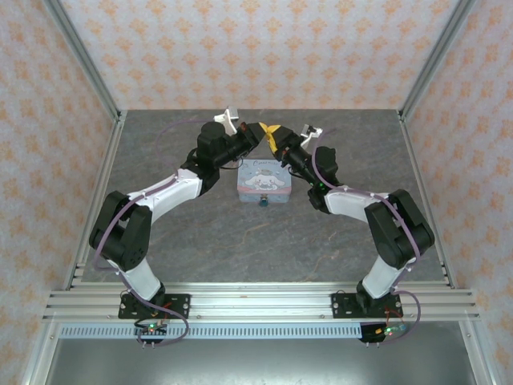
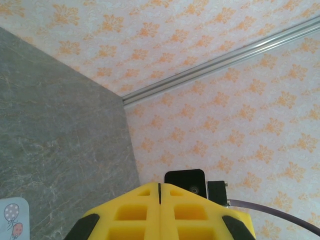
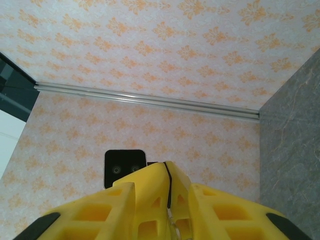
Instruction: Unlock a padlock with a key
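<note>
Left pincer [image 1: 256, 136] closed, raised above the tin [image 1: 263, 183]. Right pincer [image 1: 277, 138] jaws flank its tip; whether they grip cannot be determined. Padlock [image 1: 262, 203] sits at the tin's near edge.

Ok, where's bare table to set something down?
Free: the wide strip between the tin and the table near edge, plus both far corners. Crowded: far centre, where left hand and right hand meet by the tin's far side; padlock at its near side.
</note>
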